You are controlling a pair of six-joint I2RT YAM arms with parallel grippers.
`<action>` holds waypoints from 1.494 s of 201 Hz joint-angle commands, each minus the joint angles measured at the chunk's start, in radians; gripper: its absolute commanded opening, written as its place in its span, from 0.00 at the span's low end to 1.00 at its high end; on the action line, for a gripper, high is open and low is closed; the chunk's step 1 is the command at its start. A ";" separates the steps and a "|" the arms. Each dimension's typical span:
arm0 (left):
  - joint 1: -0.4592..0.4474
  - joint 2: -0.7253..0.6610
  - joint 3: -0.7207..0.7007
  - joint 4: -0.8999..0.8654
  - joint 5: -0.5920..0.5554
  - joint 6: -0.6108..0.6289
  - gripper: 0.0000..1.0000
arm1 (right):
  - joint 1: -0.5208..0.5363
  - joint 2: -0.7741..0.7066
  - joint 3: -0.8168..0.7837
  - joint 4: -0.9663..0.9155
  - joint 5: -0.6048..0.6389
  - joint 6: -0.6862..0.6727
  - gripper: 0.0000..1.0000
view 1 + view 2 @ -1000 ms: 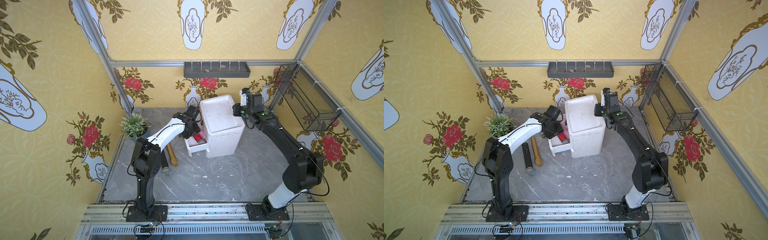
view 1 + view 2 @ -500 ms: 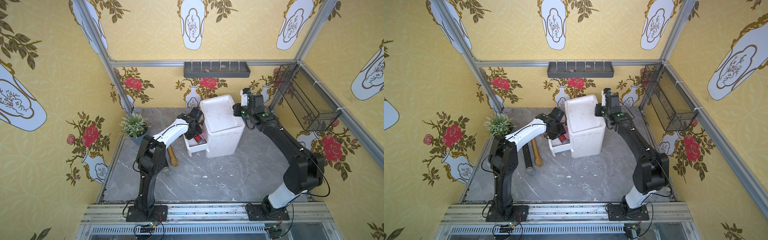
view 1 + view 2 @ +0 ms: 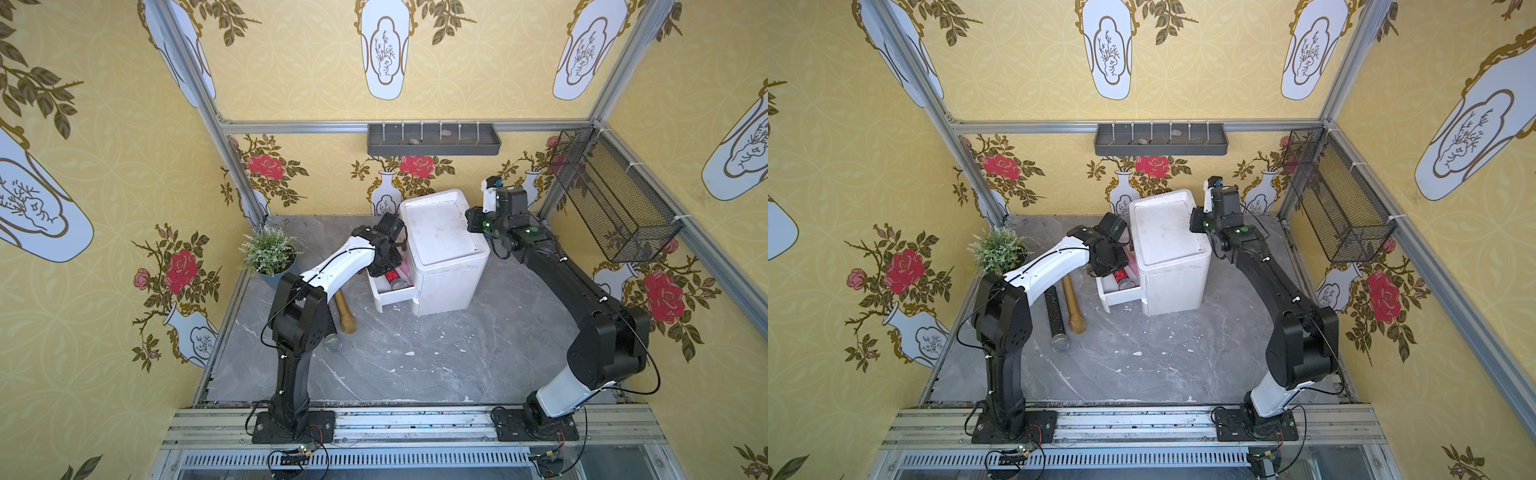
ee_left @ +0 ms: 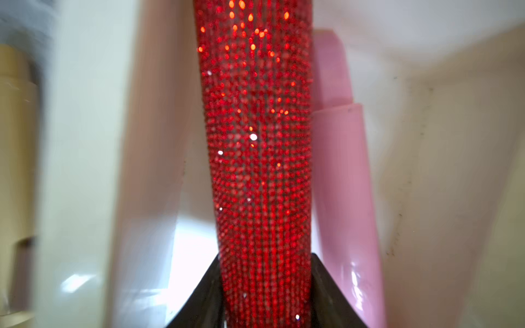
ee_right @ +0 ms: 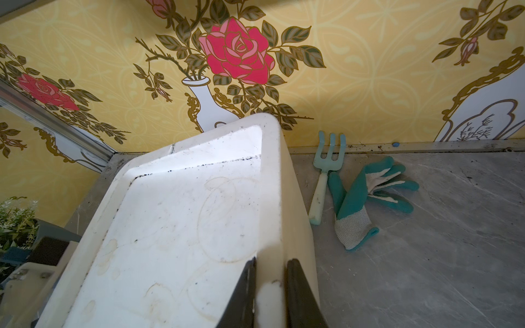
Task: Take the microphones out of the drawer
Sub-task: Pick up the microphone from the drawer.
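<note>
Left end effector [image 4: 265, 257] grips the red microphone [image 3: 391, 277] lying in the open drawer [image 3: 380, 296] at frame centre; lift straight, while right end effector [image 5: 271, 262] clamps the cabinet [image 5: 170, 227] rim.

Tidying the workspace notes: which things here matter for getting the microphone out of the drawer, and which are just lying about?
Job: red microphone, drawer, white cabinet, left claw, right claw.
Lying about: gold microphone, black microphone, potted plant, garden fork, gloves.
</note>
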 commanded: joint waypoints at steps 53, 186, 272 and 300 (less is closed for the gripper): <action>0.001 -0.108 -0.071 0.039 -0.068 0.053 0.24 | -0.005 0.037 -0.005 -0.183 0.019 -0.021 0.01; 0.008 -0.353 -0.184 0.250 -0.144 0.149 0.18 | -0.003 0.056 0.025 -0.241 0.059 -0.022 0.01; 0.134 -0.608 -0.398 0.185 -0.084 0.262 0.19 | -0.002 0.073 0.037 -0.258 0.077 -0.016 0.01; 0.192 -0.693 -0.501 0.149 -0.063 0.295 0.19 | 0.000 0.080 0.044 -0.262 0.083 -0.014 0.01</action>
